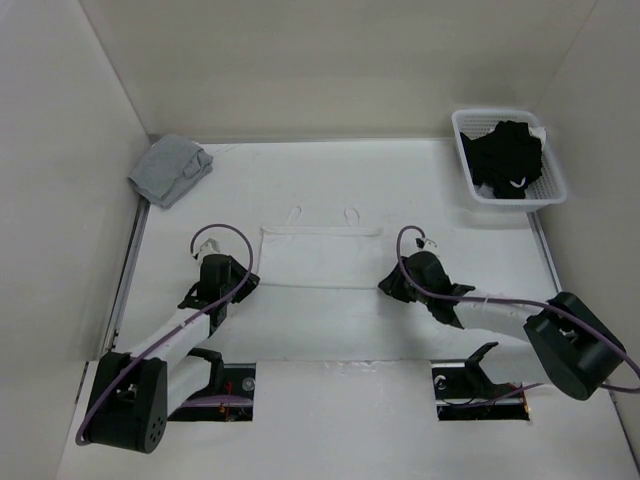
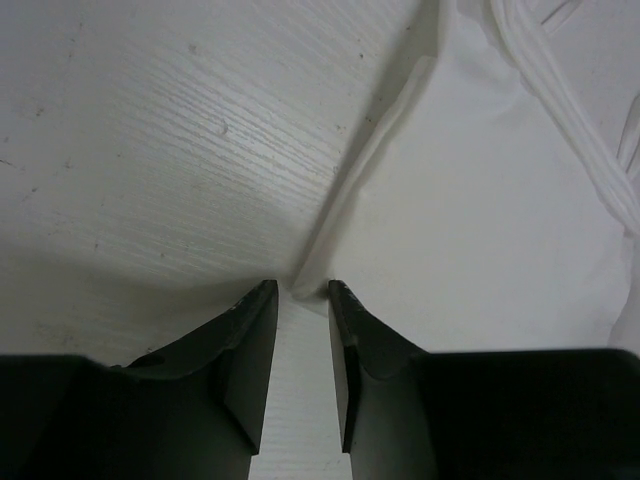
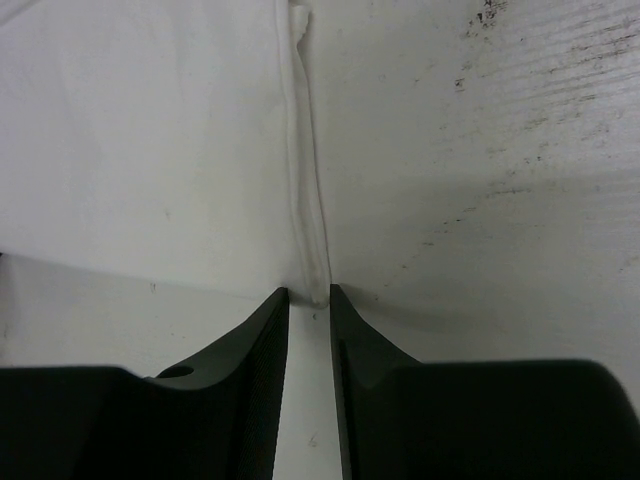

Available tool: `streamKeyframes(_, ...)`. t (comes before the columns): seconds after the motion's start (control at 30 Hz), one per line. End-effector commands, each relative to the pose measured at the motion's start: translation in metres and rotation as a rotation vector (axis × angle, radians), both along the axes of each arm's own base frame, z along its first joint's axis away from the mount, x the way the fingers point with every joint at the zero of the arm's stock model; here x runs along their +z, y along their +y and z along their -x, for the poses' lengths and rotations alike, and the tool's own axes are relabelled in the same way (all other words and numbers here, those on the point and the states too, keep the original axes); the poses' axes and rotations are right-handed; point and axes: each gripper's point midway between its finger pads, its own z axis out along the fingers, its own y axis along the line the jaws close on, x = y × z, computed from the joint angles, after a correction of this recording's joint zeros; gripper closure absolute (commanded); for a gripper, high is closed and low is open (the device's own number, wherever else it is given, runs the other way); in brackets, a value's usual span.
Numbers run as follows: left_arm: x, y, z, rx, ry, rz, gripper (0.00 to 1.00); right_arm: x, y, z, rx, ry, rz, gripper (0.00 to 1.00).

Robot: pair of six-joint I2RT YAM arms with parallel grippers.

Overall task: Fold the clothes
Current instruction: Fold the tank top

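The white worktop (image 1: pixel 330 330) fills the view, and both arms reach out over it from the near edge. At its middle lies the white camisole (image 1: pixel 320 258), spread flat as a wide rectangle with its long edges running left to right.

In the far right corner stands a white basket (image 1: pixel 520 203), holding a heap of black garments (image 1: pixel 505 155). A grey cloth bundle (image 1: pixel 170 168) sits in the far left corner. Both are well apart from the camisole.

The left gripper (image 1: pixel 248 284) is down at the camisole's near left corner. In its wrist view its jaws stand a narrow gap apart, and the fabric's corner (image 2: pixel 420 230) comes to a point just at the mouth of that gap, not clamped.

The right gripper (image 1: pixel 386 286) is at the near right corner. Its jaws are likewise slightly open, and the stitched side hem (image 3: pixel 305 200) runs straight down to the fingertips and ends between them, unpinched.

Two thin loop straps (image 1: pixel 296 209) lie on the worktop just beyond the camisole's far edge.
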Motion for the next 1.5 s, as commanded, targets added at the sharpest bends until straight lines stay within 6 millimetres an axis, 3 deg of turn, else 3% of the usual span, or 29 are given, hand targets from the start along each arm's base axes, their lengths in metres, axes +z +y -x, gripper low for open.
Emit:
streamKeyframes(0.0, -0.004, 0.002, 0.001, -0.011, 0.027, -0.02, 0.76, 0.007, 0.009, -0.01, 0.003, -0.026, -0.014, 0.74)
streamKeyframes(0.23, -0.003, -0.005, -0.003, -0.033, 0.01, -0.001, 0.91, 0.009, 0.012, -0.016, -0.003, -0.042, -0.019, 0.88)
streamKeyframes(0.33, 0.015, -0.008, -0.007, -0.044, -0.043, 0.026, 0.97, 0.018, 0.012, -0.014, 0.0, -0.059, -0.032, 0.92)
streamKeyframes(0.43, 0.051, -0.014, -0.007, -0.059, -0.141, 0.068, 0.99, 0.04, 0.016, 0.0, 0.031, -0.096, -0.059, 0.95)
streamKeyframes(0.53, 0.095, -0.017, 0.004, -0.076, -0.222, 0.082, 1.0, 0.073, 0.015, 0.025, 0.062, -0.155, -0.068, 0.95)
streamKeyframes(0.8, 0.201, -0.003, 0.07, -0.085, -0.392, 0.091, 1.0, 0.16, -0.016, 0.104, 0.108, -0.226, -0.115, 0.95)
streamKeyframes(0.93, 0.238, 0.006, 0.094, -0.083, -0.451, 0.076, 0.99, 0.195, -0.018, 0.128, 0.148, -0.242, -0.159, 0.95)
streamKeyframes(1.03, 0.235, 0.006, 0.093, -0.085, -0.429, 0.068, 0.99, 0.205, -0.01, 0.135, 0.184, -0.249, -0.139, 0.94)
streamKeyframes(1.13, 0.206, 0.001, 0.076, -0.09, -0.359, 0.058, 0.99, 0.195, -0.005, 0.121, 0.168, -0.264, -0.071, 0.93)
streamKeyframes(1.3, 0.155, -0.008, 0.03, -0.075, -0.275, 0.046, 0.98, 0.164, 0.0, 0.062, 0.137, -0.263, -0.05, 0.94)
streamKeyframes(1.47, 0.138, -0.016, -0.027, -0.024, -0.263, 0.092, 0.98, 0.131, -0.018, -0.008, 0.058, -0.224, -0.073, 0.95)
